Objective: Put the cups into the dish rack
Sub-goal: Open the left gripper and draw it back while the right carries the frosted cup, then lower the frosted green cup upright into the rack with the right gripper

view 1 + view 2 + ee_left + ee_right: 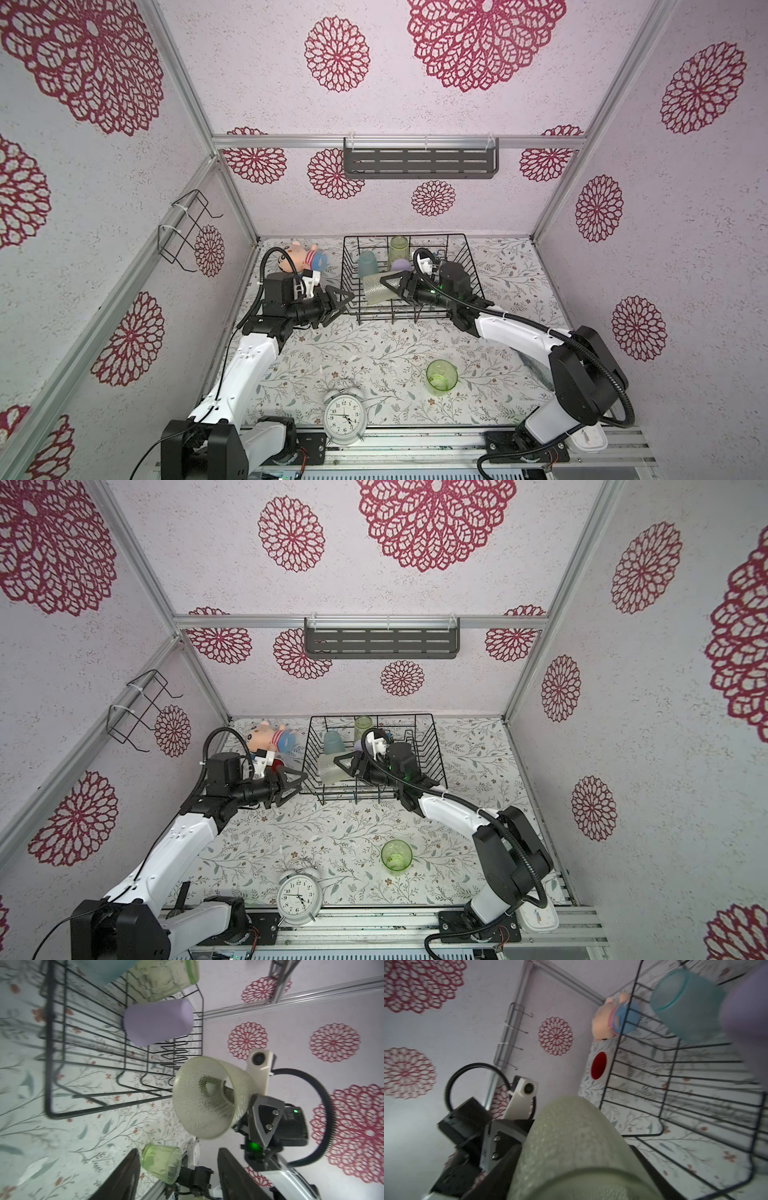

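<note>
Pinching a dimpled pale-green translucent tumbler, right fingers; left fingers spread, empty.

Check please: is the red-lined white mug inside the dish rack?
Out. The white mug sits on the table, outside the dish rack.

I record the white mug at nine o'clock of the dish rack: the left arm all but covers it in both top views. In the right wrist view the lilac tumbler is blurred and cropped by the edge. The pale green tumbler is out of focus and also runs off the edge.
</note>
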Robot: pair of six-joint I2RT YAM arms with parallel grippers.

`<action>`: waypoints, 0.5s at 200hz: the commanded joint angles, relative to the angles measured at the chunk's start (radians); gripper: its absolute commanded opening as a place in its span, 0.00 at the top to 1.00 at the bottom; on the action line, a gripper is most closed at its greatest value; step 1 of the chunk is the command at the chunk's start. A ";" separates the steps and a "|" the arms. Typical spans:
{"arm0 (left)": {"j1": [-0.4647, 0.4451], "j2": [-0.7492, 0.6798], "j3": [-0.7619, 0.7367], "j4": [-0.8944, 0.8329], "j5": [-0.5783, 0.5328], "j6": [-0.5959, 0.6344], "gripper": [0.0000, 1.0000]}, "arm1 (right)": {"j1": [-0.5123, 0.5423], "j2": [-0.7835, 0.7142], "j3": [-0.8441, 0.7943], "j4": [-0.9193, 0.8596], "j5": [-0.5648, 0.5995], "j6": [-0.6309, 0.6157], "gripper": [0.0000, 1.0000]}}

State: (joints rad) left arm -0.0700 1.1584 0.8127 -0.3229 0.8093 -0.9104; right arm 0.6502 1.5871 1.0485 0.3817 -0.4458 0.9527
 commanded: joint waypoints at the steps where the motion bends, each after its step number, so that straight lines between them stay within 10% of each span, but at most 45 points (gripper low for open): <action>1: 0.010 -0.043 0.019 -0.172 -0.095 0.129 0.33 | -0.002 -0.045 0.100 -0.292 0.217 -0.290 0.37; 100: 0.013 -0.145 0.013 -0.313 -0.230 0.220 0.28 | 0.097 0.141 0.403 -0.710 0.642 -0.514 0.40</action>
State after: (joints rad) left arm -0.0624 1.0359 0.8131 -0.6090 0.6109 -0.7292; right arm 0.7071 1.6974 1.3865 -0.2035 0.0502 0.5076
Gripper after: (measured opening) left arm 0.713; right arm 0.744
